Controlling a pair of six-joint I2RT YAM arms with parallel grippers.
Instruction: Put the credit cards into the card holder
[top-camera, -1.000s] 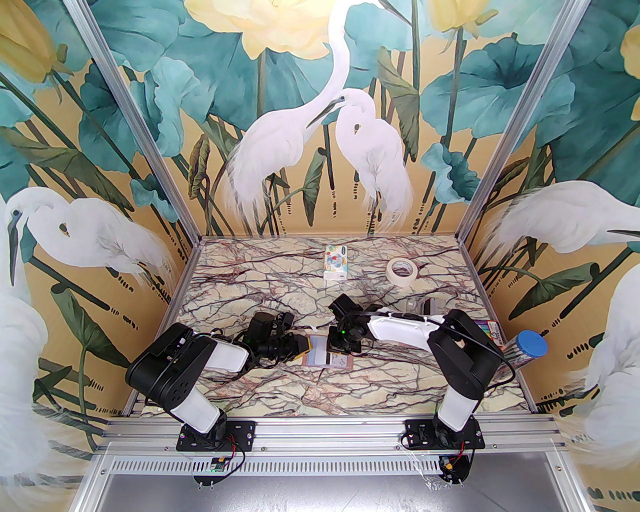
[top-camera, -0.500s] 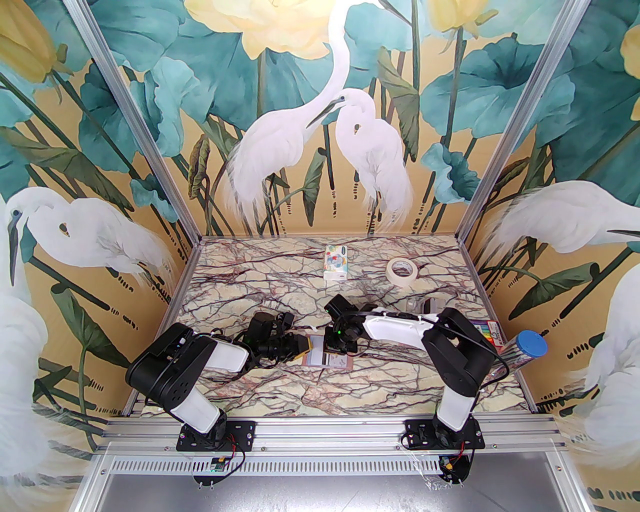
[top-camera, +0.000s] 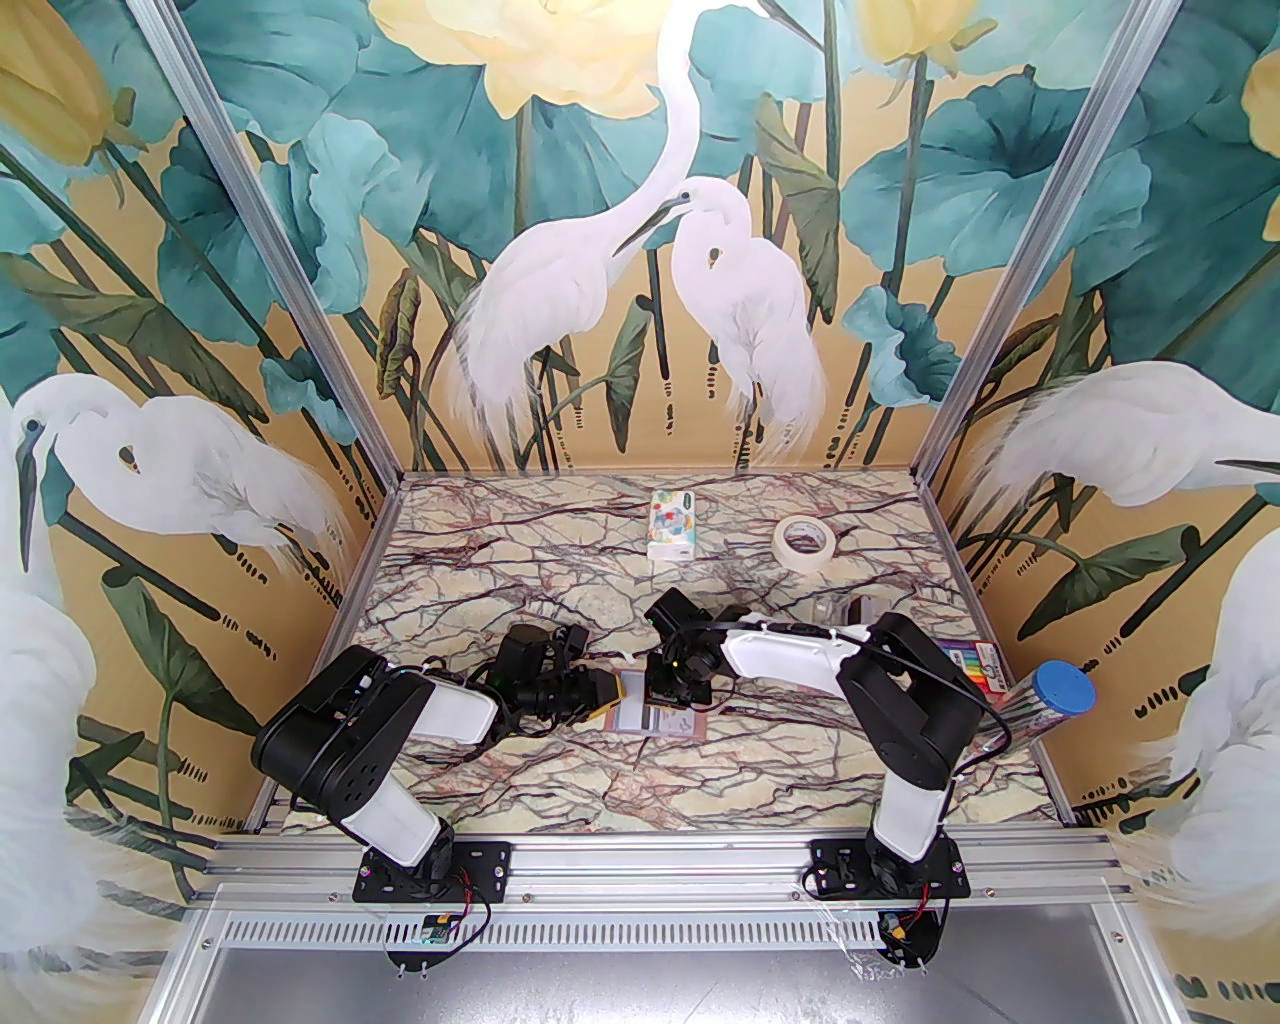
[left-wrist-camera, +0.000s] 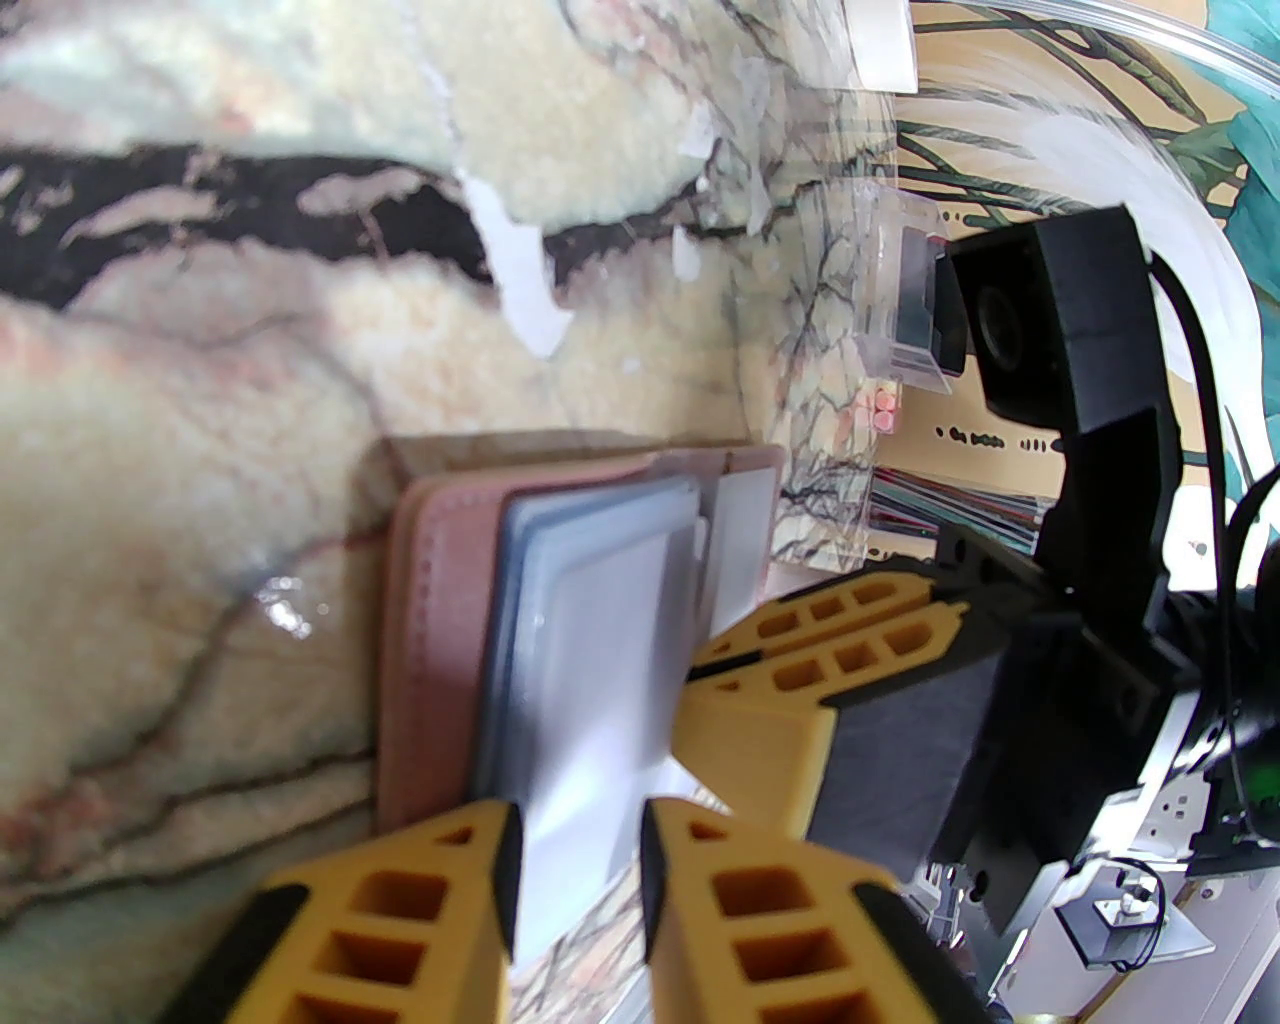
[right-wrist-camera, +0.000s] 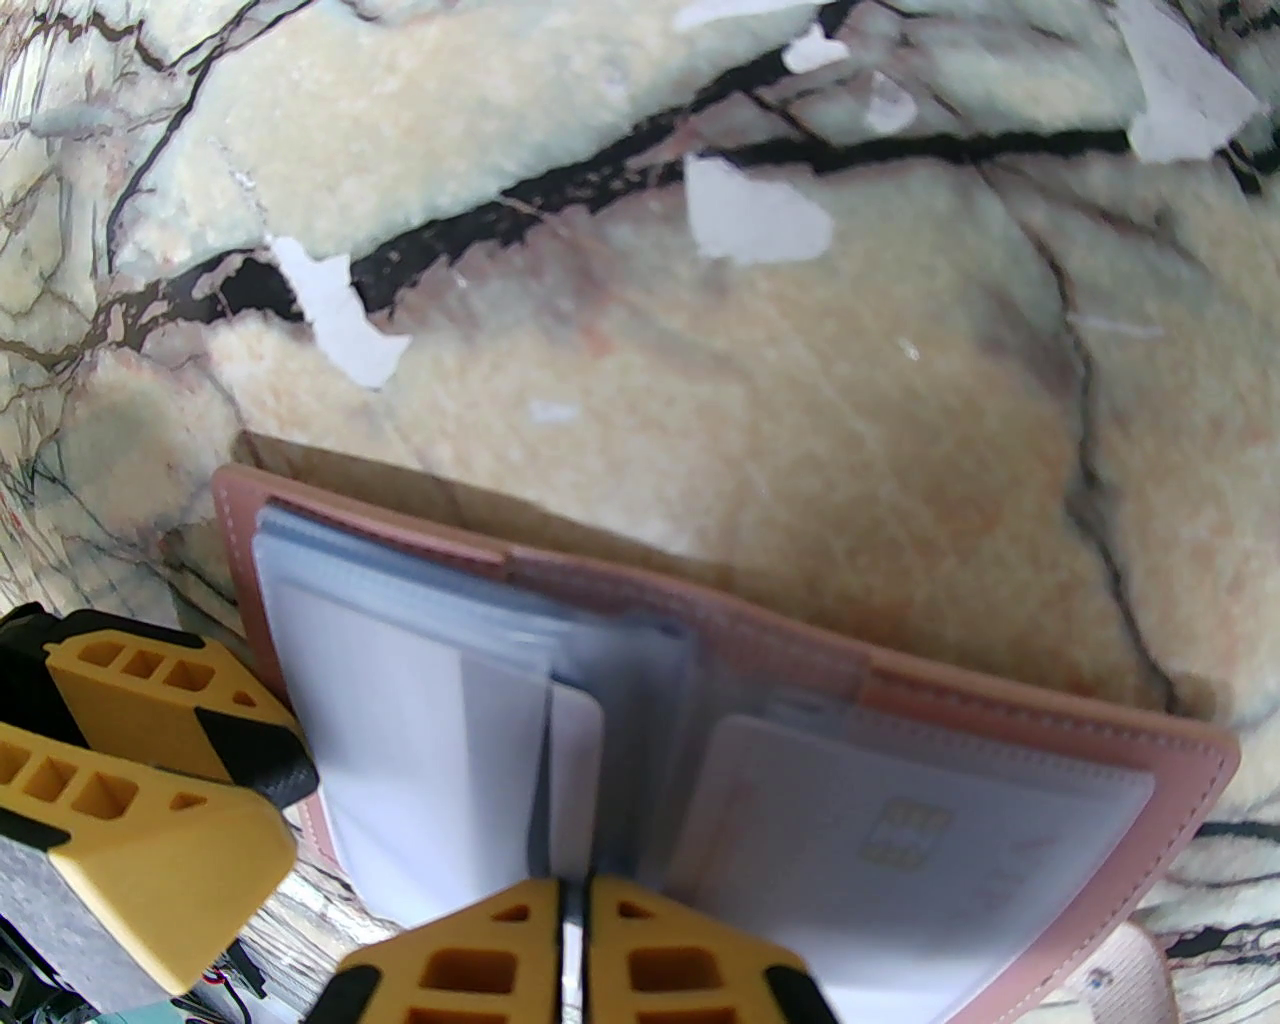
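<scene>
The pink card holder (top-camera: 692, 724) lies open on the marble between the arms, its clear sleeves fanned up. My left gripper (left-wrist-camera: 580, 850) is open at the holder's (left-wrist-camera: 430, 640) left edge, by the pale sleeves. My right gripper (right-wrist-camera: 572, 900) is shut on the edge of a white credit card (right-wrist-camera: 578, 760), which stands on edge at the holder's (right-wrist-camera: 1180, 790) spine, among the sleeves. A second credit card (right-wrist-camera: 900, 850), with a chip, lies inside the right-hand sleeve. In the top view the left gripper (top-camera: 608, 697) and right gripper (top-camera: 672, 700) almost meet over the holder.
A white patterned tissue pack (top-camera: 671, 524) and a tape roll (top-camera: 806, 544) stand near the back wall. A clear plastic box (top-camera: 845, 608), a striped pack (top-camera: 975, 665) and a blue-capped tube (top-camera: 1060, 690) sit at the right edge. Torn white flecks dot the marble (right-wrist-camera: 760, 220).
The right arm has edged left and slightly forward over the holder, carrying its card. The left arm has stayed where it was, by the sleeves.
</scene>
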